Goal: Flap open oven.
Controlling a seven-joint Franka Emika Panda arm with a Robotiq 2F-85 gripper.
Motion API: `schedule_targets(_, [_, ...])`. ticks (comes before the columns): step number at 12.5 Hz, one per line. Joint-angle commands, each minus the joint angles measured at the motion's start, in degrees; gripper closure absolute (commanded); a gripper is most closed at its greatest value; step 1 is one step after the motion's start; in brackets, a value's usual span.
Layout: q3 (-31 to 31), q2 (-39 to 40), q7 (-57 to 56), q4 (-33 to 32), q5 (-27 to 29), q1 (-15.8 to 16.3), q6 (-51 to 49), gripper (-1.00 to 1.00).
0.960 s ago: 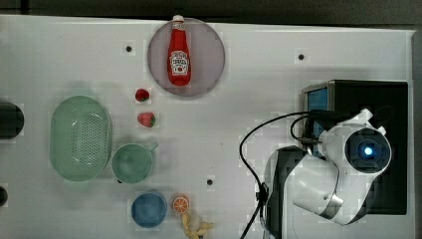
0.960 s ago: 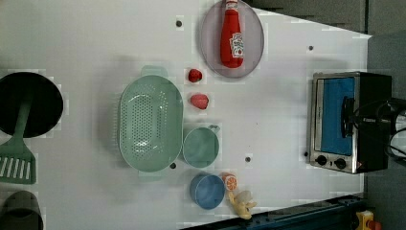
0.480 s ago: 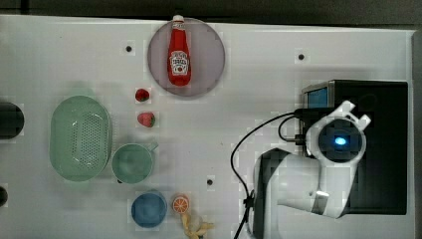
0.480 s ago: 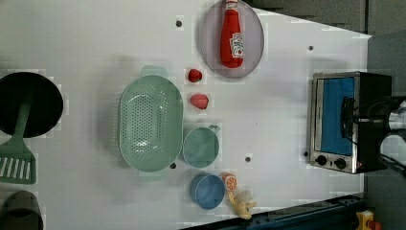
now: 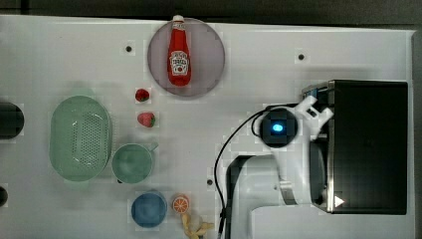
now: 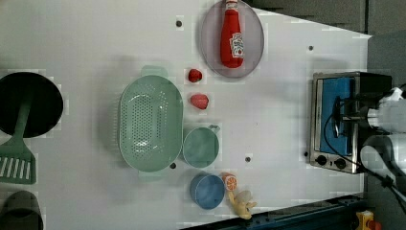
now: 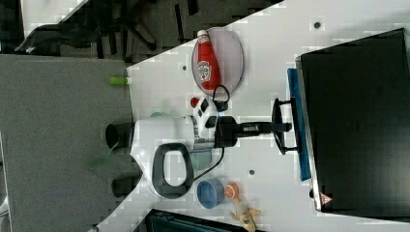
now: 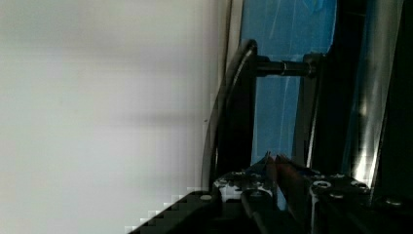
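We see the black gripper [image 7: 285,127] at the dark bar handle [image 7: 278,126] of the boxy black-topped toaster oven [image 7: 358,121]. Its blue-tinted glass door [image 7: 296,116] looks partly open. The jaws are spread only a little.

Three overhead views; wrist view near oven [image 8: 297,97]

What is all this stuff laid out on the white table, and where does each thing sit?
oven: one, black top, blue glass door; the left view's right edge.
ketchup bottle: one, red; lying on plate.
plate: one, grey; the top view's upper middle.
strawberries: two, red; below plate.
colander: one, pale green; the top view's left.
cup: one, green; beside colander.
bowl: one, blue; below cup.
orange slice: one; beside bowl.
pan: one, black; the left view's left edge.
spatula: one, green.
gripper: one, black; at oven's handle.
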Motion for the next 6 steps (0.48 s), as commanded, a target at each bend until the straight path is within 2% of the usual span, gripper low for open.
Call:
schedule_targets(1, [4.1, 3.6, 17.2, -0.2, -5.1, 4.1, -3.3, 0.65])
schedule_targets(3, [5.9, 5.6, 23.5, 0.0, -10.1, 5.3, -5.9, 0.65])
schedule_targets(6, [7.7, 9.4, 31.6, 0.6, -12.9, 7.0, -7.5, 0.65])
